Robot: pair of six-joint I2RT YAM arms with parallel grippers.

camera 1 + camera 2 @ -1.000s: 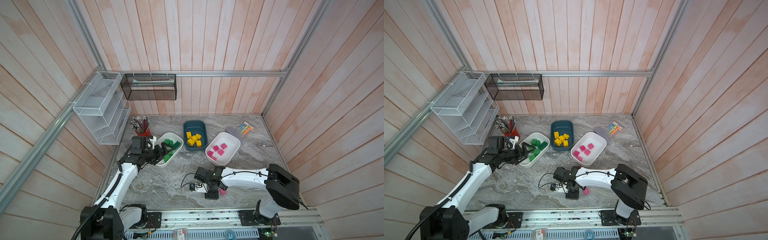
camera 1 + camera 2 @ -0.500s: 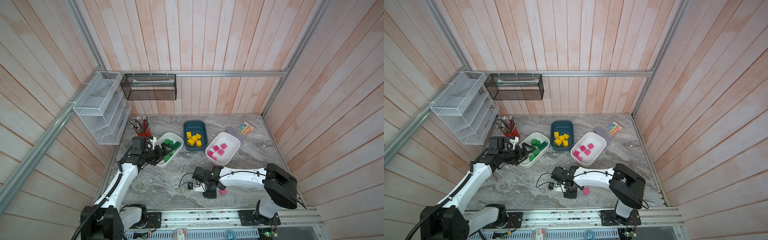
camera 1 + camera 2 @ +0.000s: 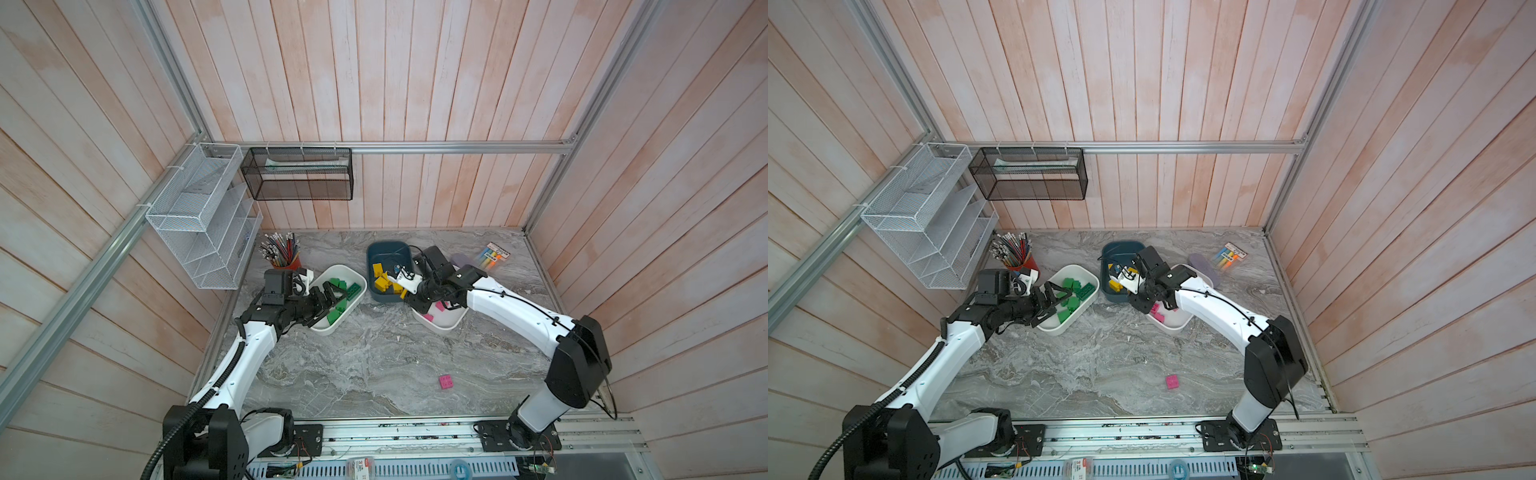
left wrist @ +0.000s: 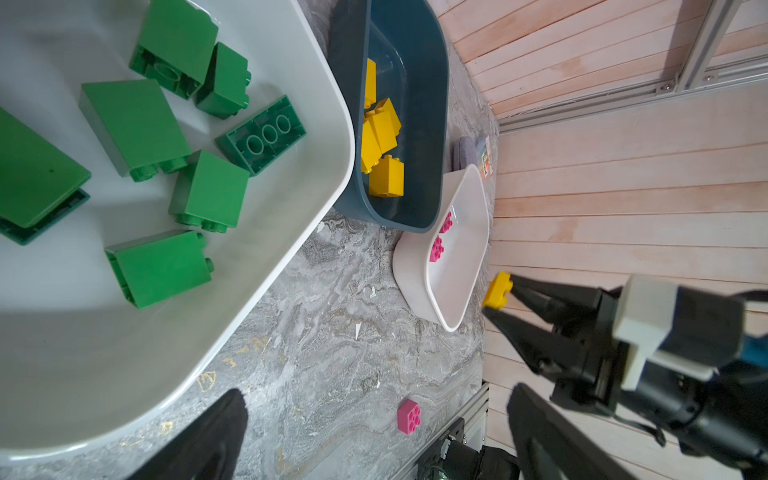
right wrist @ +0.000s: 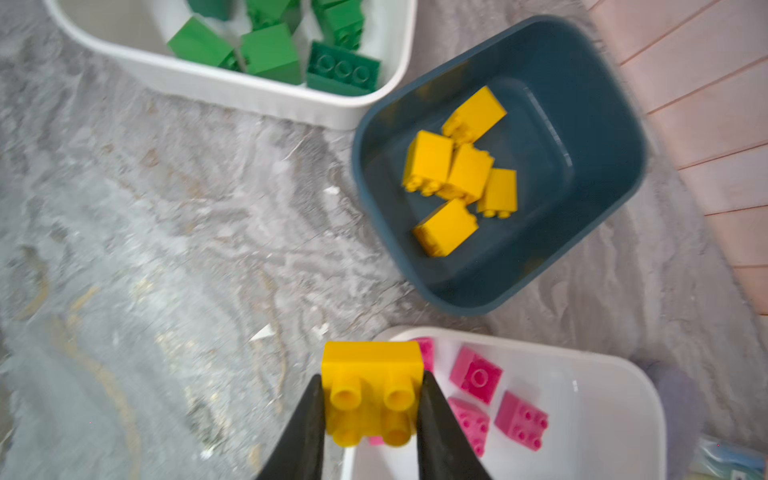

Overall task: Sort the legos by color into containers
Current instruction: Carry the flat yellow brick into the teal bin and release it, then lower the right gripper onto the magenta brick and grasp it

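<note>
Now the right end effector (image 5: 370,388) pinches a yellow lego (image 5: 372,361) between its jaws.

Both top views sit high above the front rail (image 3: 415,430) and look steeply down toward the back wall (image 3: 415,83), far enough out to catch the whole marble tabletop (image 3: 374,357) (they're near-identical, just nudged sideways from each other). The left wrist camera hangs close over the white tub of green bricks (image 4: 270,50) and looks slantwise across the tabletop. The right wrist camera looks almost straight down past its own fingers (image 5: 303,432), fairly close too. All four views share the teal tub (image 5: 582,124) and its neighbours.
</note>
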